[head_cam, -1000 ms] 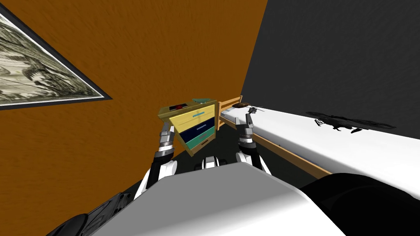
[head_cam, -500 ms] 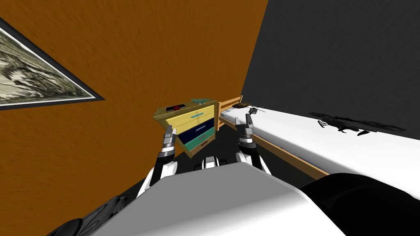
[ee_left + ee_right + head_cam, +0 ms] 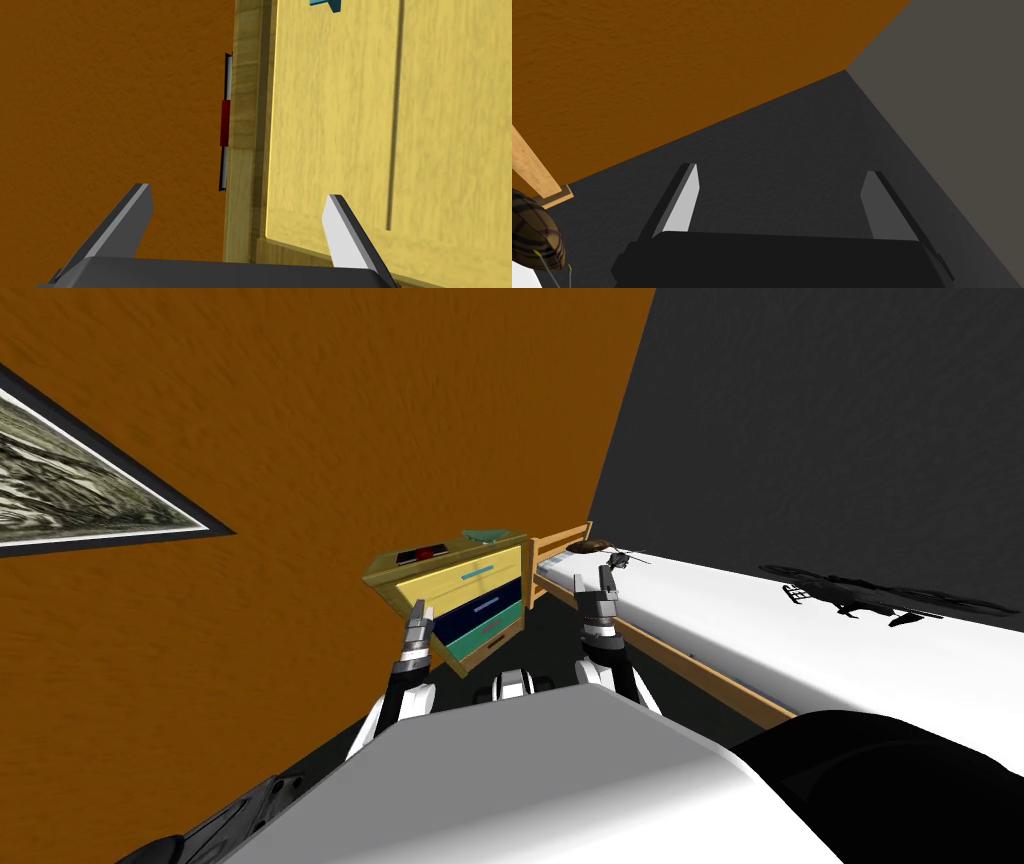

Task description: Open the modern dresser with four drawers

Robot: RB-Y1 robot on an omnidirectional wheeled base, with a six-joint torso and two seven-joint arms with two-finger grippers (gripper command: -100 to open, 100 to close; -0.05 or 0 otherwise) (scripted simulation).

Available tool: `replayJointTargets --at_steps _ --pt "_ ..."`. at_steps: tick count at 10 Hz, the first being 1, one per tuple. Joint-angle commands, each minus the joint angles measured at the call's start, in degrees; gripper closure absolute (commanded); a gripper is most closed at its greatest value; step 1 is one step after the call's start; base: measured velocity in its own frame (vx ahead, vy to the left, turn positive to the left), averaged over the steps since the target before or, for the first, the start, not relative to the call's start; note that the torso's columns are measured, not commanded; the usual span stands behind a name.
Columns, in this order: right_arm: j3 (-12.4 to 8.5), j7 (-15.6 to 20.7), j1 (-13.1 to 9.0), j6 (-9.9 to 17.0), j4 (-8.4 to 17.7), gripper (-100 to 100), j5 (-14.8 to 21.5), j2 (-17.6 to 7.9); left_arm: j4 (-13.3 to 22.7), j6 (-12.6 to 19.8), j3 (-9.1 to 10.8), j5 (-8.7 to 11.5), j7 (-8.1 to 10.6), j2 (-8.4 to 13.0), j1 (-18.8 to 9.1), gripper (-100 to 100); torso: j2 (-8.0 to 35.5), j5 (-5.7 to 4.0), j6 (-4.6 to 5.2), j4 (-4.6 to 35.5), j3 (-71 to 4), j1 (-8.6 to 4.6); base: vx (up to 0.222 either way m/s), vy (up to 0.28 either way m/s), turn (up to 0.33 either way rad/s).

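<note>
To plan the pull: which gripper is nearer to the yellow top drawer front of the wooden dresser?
Left. The left gripper, open, is close before the yellow drawer front, at its side toward the orange wall. The right gripper, open, is off toward the white bed.

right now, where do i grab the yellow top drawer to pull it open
Take the small teal handle at the middle of the yellow drawer front; it looks like the one part standing proud of the flat face. Come straight at the front. The open left gripper sits at the dresser corner, so it likely must shift across.
</note>
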Motion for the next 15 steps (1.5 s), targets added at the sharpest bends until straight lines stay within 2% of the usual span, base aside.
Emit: replayJointTargets --at_steps 1,5,6,14,15 --pt "0.0 0.0 0.0 0.0 0.0 0 0.0 0.0 4.5 -2.0 0.16 0.3 0.67 0.1 -0.9 -100 0.0 0.01 0.00 0.0 0.0 0.01 0.050 -0.037 0.005" --pt "0.0 0.0 0.0 0.0 0.0 0 0.0 0.0 10.6 -4.6 0.30 0.6 1.48 -0.1 -2.0 -100 0.0 0.02 0.00 0.0 0.0 0.04 0.048 -0.031 0.003" --pt "0.0 0.0 0.0 0.0 0.0 0 0.0 0.0 10.9 -4.6 0.30 0.6 1.48 -0.1 -2.0 -100 -0.1 0.01 0.00 0.0 0.0 0.01 0.042 -0.026 0.003" --pt "0.0 0.0 0.0 0.0 0.0 0 0.0 0.0 24.9 -10.6 0.66 1.4 3.43 -1.5 -4.8 -100 0.0 0.01 0.00 0.0 0.0 0.04 0.053 -0.034 0.003" --pt "0.0 0.0 0.0 0.0 0.0 0 0.0 0.0 25.3 -10.6 0.66 1.4 3.43 -1.5 -4.8 -100 0.0 0.01 0.00 0.0 0.0 0.02 0.044 -0.025 0.003"
